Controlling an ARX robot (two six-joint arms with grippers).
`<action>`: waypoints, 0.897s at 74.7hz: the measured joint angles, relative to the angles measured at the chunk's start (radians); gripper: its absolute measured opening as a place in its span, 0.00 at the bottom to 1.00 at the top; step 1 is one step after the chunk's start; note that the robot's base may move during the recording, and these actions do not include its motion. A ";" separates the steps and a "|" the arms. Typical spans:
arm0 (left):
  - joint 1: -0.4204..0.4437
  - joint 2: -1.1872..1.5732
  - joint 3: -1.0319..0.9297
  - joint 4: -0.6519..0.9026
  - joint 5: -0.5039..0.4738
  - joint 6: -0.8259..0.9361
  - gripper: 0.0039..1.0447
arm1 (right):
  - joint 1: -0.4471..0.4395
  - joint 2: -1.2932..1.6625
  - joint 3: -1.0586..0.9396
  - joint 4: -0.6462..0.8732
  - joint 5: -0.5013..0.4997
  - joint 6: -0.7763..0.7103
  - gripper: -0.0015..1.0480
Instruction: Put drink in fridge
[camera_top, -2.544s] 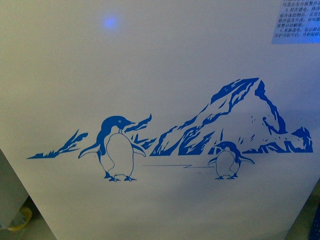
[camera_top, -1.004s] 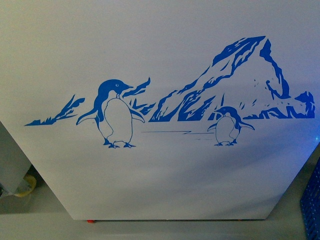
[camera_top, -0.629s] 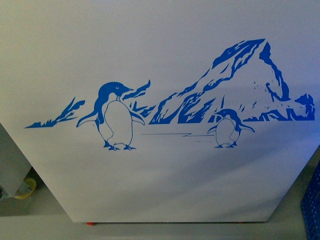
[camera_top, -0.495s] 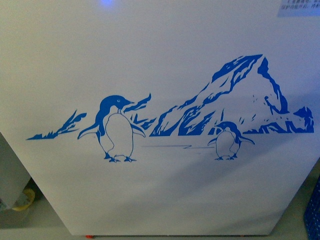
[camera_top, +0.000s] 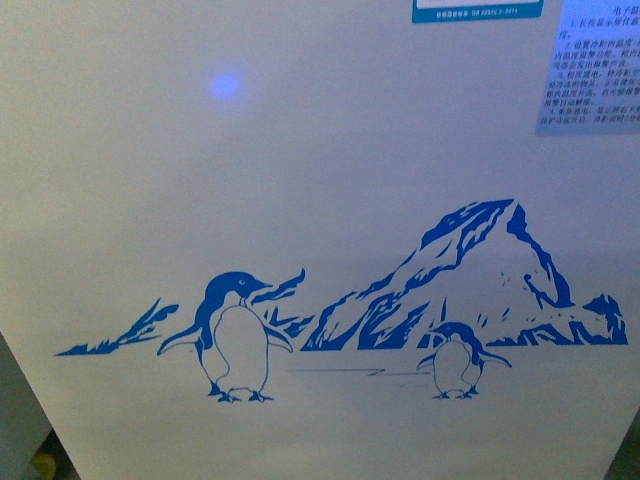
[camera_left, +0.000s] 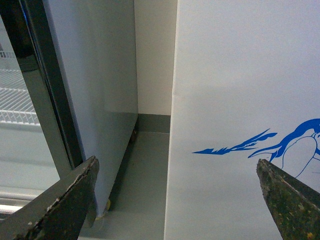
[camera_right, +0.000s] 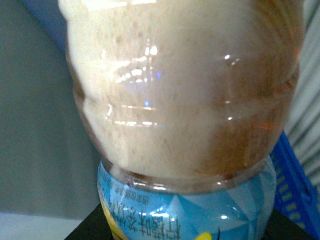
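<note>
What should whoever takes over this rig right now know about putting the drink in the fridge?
Left gripper: open, empty, facing the fridge front beside the grey glass-door cabinet.
Right gripper: apparently shut on the drink, which fills its wrist view.
Front view: the fridge's penguin drawing and two labels; its top is out of view.
Done: drink in hand.
Left: get above the fridge, then put the drink inside.

Fridge panel blocks the way ahead

The fridge (camera_top: 320, 200) front fills the front view. To its left, a narrow floor gap (camera_left: 145, 170) runs between it and the grey cabinet (camera_left: 95, 75), closed off by the back wall (camera_left: 154, 55).
</note>
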 joint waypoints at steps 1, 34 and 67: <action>0.000 0.000 0.000 0.000 0.000 0.000 0.92 | 0.000 -0.020 0.003 -0.006 -0.006 0.003 0.37; 0.000 0.000 0.000 0.000 0.000 0.000 0.92 | 0.085 -0.508 -0.012 -0.165 -0.078 0.078 0.37; 0.000 0.000 0.000 0.000 0.000 0.000 0.92 | 0.406 -0.652 -0.019 -0.166 0.107 0.100 0.37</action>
